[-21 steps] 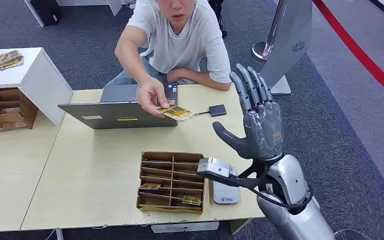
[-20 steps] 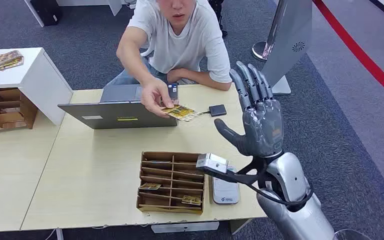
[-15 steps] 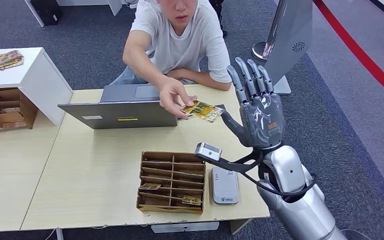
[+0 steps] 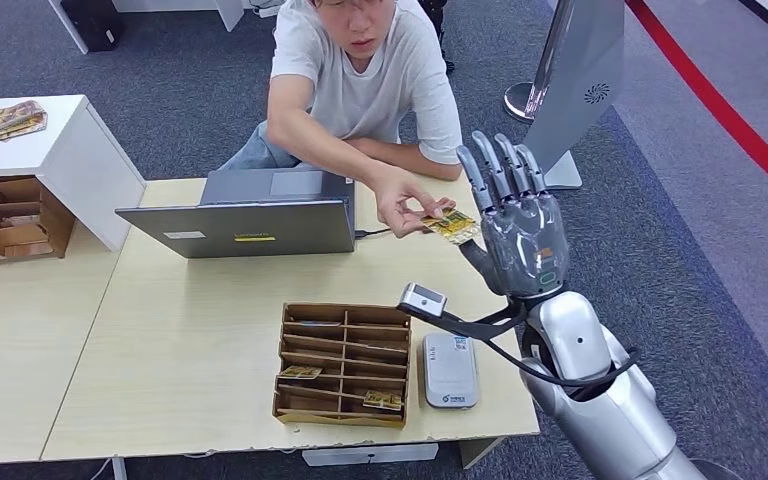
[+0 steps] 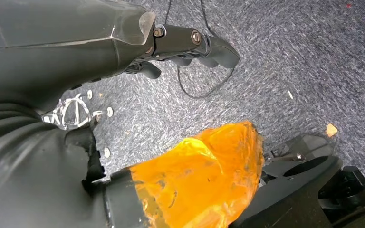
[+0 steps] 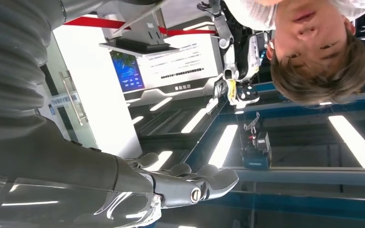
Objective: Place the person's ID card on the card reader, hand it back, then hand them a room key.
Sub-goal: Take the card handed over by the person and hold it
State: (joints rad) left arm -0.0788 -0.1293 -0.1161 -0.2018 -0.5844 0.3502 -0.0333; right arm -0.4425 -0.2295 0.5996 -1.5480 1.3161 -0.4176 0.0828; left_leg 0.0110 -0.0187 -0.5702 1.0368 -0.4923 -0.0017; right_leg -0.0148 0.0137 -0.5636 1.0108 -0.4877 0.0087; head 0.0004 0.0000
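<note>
A person across the desk holds out a yellow patterned ID card (image 4: 451, 225) in their hand (image 4: 400, 203). My right hand (image 4: 516, 225) is raised upright beside it, fingers spread and straight, thumb just under the card's edge; whether it touches the card I cannot tell. In the right wrist view the hand's fingers (image 6: 190, 183) stretch out with nothing in them. The grey card reader (image 4: 449, 369) lies flat near the desk's front edge, below my right wrist. A cardboard divider tray (image 4: 343, 362) beside it holds a few yellow key cards (image 4: 383, 399). My left hand (image 5: 185, 40) hangs over carpet, fingers curled.
An open grey laptop (image 4: 240, 215) stands at the back of the desk. A white cabinet (image 4: 55, 150) with a stack of cards and a second cardboard tray (image 4: 5, 215) sit at far left. A grey kiosk stand (image 4: 580, 80) rises at the right rear.
The person's hand has carried the card rightward from above the laptop to my right hand's thumb side. My right hand moved slightly lower and stayed spread.
</note>
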